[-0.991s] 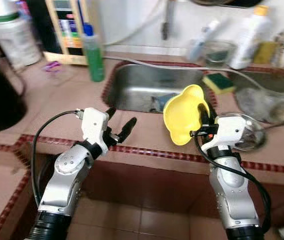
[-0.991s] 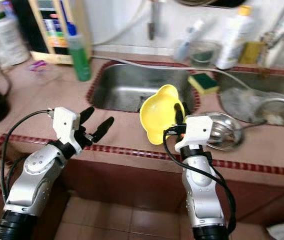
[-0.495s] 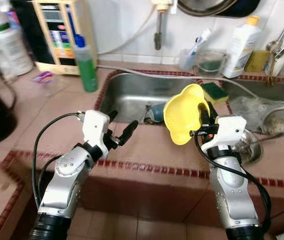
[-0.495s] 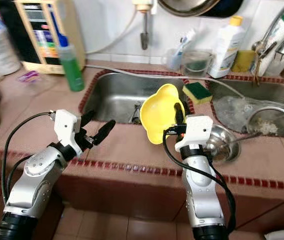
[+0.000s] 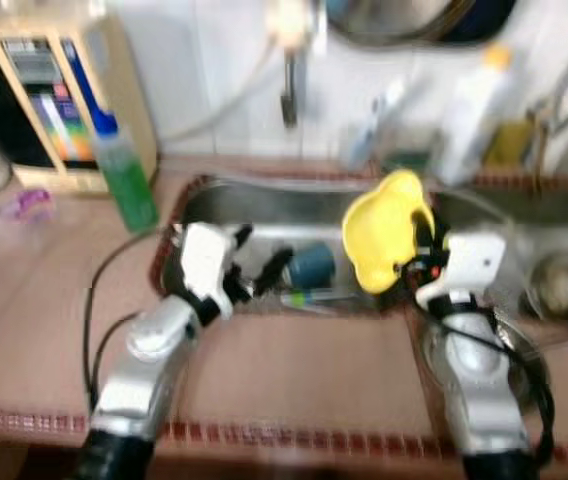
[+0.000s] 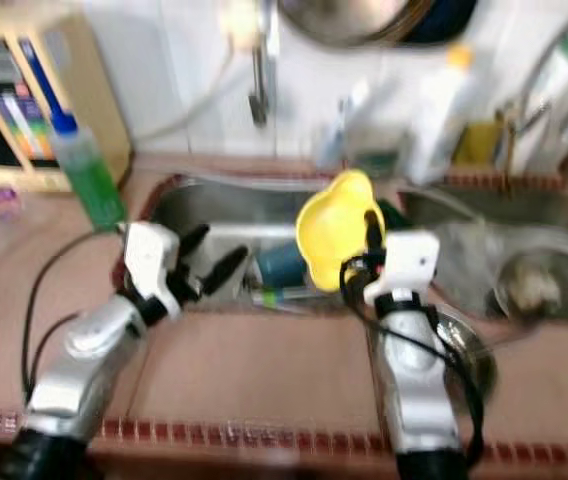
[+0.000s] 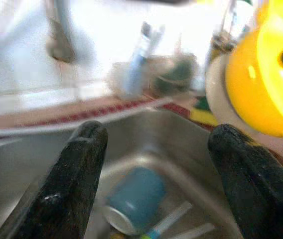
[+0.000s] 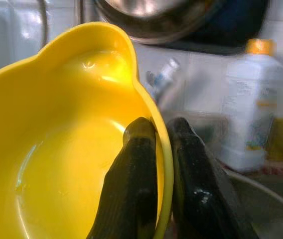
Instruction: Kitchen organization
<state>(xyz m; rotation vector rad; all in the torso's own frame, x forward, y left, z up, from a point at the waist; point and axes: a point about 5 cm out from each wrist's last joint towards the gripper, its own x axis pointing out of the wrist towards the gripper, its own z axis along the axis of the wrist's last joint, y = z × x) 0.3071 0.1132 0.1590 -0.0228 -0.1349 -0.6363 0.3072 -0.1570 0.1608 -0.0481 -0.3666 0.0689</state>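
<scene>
My right gripper pinches rim of yellow bowl, one finger inside, one outside; bowl held on edge above sink's right end; my left gripper spread wide, empty, over sink's left half; blue cup lies on its side in basin; green bottle upright on counter left of sink; views blurred.

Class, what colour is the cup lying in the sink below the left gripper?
Blue: the cup lies on its side in the sink, clearest in the left wrist view.
</scene>
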